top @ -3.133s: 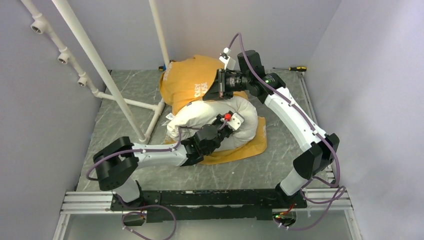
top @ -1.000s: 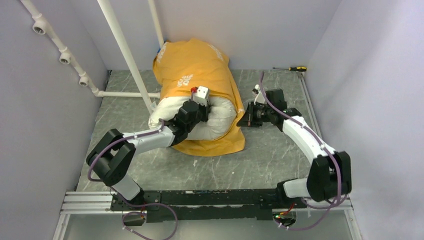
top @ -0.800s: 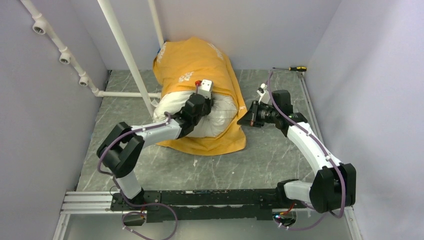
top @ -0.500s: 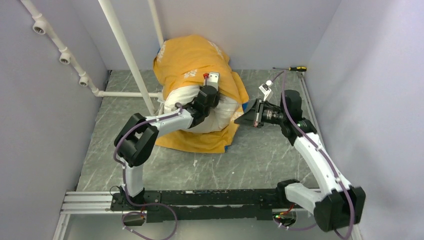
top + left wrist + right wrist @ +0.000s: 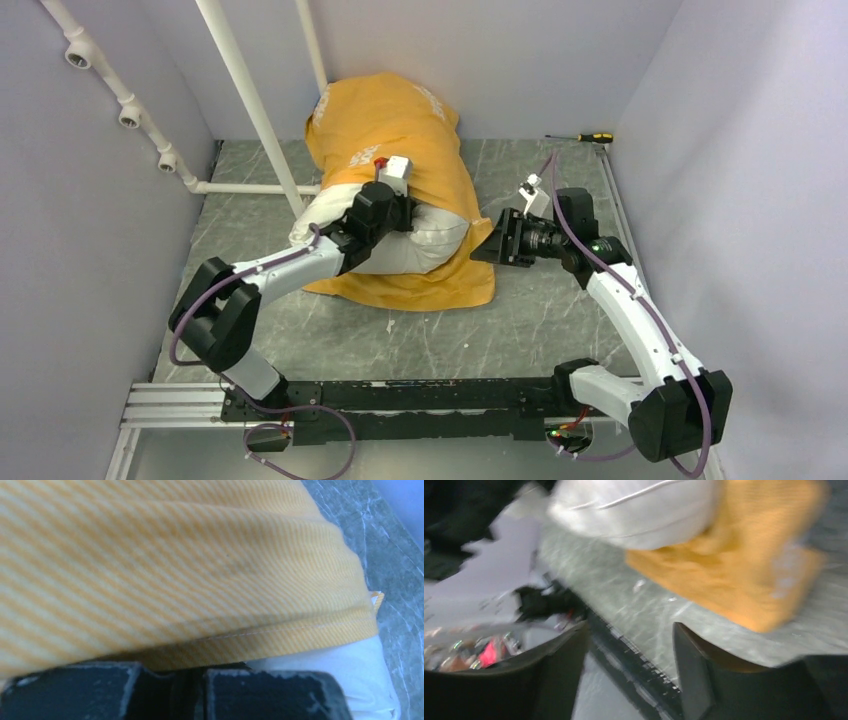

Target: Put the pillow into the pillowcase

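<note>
The pillow (image 5: 430, 242) is seen at the back of the table (image 5: 540, 320), mostly covered by the yellow-orange pillowcase (image 5: 390, 110), with only its white near end exposed. The left gripper (image 5: 197, 675) is set at the case's hem with its jaws almost together, and whether cloth is pinched cannot be told. The right gripper (image 5: 629, 640) is held just right of the pillow, jaws apart and empty.

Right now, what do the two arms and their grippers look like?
Both the left arm and right arm have white link shells, black joints and purple cables looping alongside. The left gripper and right gripper have black fingers.
</note>
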Available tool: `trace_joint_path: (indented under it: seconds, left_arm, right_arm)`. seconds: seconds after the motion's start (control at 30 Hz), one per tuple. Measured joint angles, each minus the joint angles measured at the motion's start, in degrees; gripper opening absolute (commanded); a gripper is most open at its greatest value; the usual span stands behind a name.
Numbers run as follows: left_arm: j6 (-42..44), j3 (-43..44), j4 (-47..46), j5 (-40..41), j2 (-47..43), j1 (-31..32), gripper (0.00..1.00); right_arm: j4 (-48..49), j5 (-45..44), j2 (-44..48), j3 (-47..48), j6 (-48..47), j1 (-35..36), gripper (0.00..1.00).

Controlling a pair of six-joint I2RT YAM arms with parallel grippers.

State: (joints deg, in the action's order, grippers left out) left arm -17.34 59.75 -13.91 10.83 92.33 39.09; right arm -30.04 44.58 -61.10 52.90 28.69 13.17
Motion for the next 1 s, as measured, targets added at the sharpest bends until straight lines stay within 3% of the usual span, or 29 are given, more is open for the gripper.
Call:
trace_joint_path:
  seconds: [0.07,0.17,0.37,0.43,0.47,0.57,0.6,0.73,0.9,1.0]
  left_arm:
    - [-0.63,-1.01,1.14,-0.81,-1.77,-0.63,0.09]
    - [-1.62,-1.31,2.10,-1.55,-2.23,-0.92,0.09]
    - [-2.10,-1.36,2.54,-2.01,-2.23,-0.94,0.08]
    - [-2.12,-1.36,2.54,-2.01,-2.23,-0.94,0.06]
    - [-2.19,-1.36,2.54,-2.01,-2.23,-0.94,0.06]
    - [-2.51,-1.36,2.54,-2.08,-2.23,-0.94,0.00]
    - [-2.64,-1.36,2.54,-2.10,-2.23,-0.94,0.00]
    - [-3.37,-1.18,2.62,-2.01,-2.03,-0.98,0.00]
    - [-3.58,2.10,3.02,-2.01,1.38,-1.22,0.00]
    - [-4.52,6.80,4.37,-2.16,4.35,-2.29,0.00]
  right_arm:
    - [-2.25,-7.58,0.07,-0.07,-1.81,0.00,0.91]
    - [-2.82,-16.68,-0.44,-0.59,-3.85,-0.02,0.98]
    - [3.56,-19.54,-13.16,-2.58,-7.45,-0.11,0.97]
    - [5.66,-19.37,-17.90,-3.80,-7.89,-0.11,0.87]
    - [6.71,-19.30,-20.46,-4.31,-8.02,-0.11,0.70]
    - [9.84,-17.97,-26.08,-5.40,-8.46,-0.11,0.05]
    - [10.64,-16.63,-27.06,-5.51,-8.35,-0.11,0.00]
    - [13.97,-8.79,-25.53,-6.08,-6.25,-0.11,0.00]
    - [11.63,0.13,-10.73,-6.86,-5.25,-0.04,0.00]
    - [9.09,0.50,-5.18,-6.86,-6.45,-0.13,0.00]
